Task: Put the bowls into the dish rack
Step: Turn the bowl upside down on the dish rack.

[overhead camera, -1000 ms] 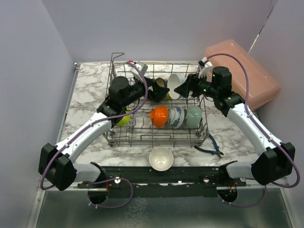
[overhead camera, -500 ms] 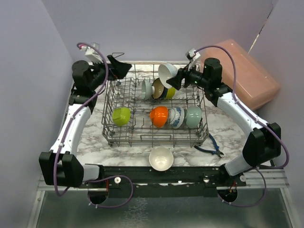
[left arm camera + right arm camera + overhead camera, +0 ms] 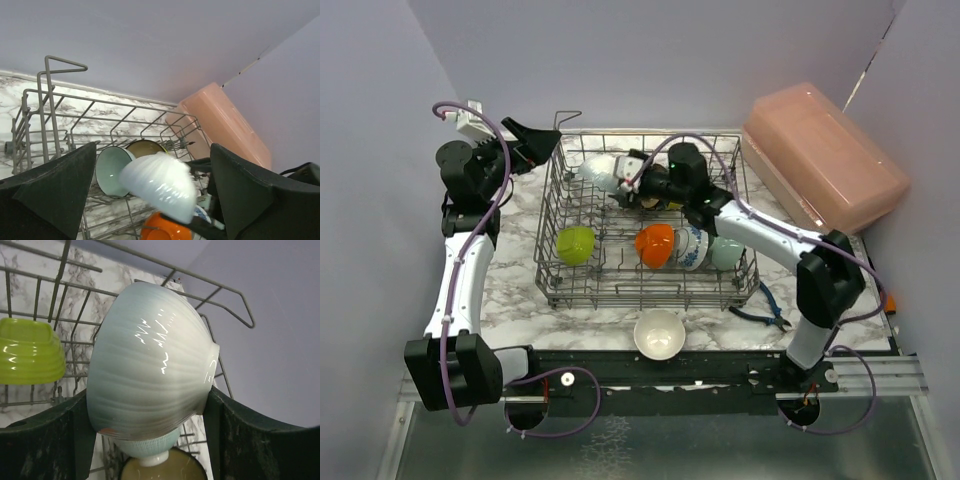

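The dish rack point(image 3: 650, 292) lay under my right hand point(image 3: 623, 181), which pinched a pale ribbed bowl point(image 3: 150, 365) above its far-left tines. In the rack's near row stood a lime bowl point(image 3: 575, 244), an orange bowl point(image 3: 655, 244), a patterned bowl point(image 3: 692, 247) and a mint bowl point(image 3: 726, 250). Only the overhead view showed a cream bowl point(image 3: 659, 334) outside the near rim. My left hand point(image 3: 533, 143) hung spread, outside the rack's far-left corner.

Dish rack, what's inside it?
Front row: a lime green bowl, an orange bowl, a blue-patterned bowl and a mint green bowl. Behind them, at least two more bowls, mostly covered by the right arm holding a pale bowl above.
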{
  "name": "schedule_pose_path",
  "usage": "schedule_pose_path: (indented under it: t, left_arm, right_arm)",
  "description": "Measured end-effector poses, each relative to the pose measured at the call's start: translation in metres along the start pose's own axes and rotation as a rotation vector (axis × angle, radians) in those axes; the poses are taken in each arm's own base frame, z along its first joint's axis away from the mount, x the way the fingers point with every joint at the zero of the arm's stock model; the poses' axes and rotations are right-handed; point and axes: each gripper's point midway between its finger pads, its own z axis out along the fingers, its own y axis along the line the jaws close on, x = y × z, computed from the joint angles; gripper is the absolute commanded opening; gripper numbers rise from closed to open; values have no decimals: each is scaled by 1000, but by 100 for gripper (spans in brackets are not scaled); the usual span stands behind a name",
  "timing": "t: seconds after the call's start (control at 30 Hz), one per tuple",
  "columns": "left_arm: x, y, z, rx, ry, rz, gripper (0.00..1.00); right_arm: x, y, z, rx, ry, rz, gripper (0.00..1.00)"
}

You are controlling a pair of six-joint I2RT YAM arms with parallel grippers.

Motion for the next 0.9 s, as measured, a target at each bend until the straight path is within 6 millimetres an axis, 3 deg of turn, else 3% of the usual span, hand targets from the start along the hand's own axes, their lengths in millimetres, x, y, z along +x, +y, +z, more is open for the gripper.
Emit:
schedule_pose_path:
  t: [0.2, 0.37, 0.9]
  left_arm:
    - [3, -2, -4, 9, -10, -31, 95]
    - [10, 2, -6, -5, 6, -40, 95]
    - [18, 4, -12, -10, 11, -42, 95]
  right_arm:
    - [43, 34, 43, -48, 45, -246, 0]
    - [73, 44, 63, -55, 69, -403, 0]
    - [79, 49, 99, -33, 5, -863, 1]
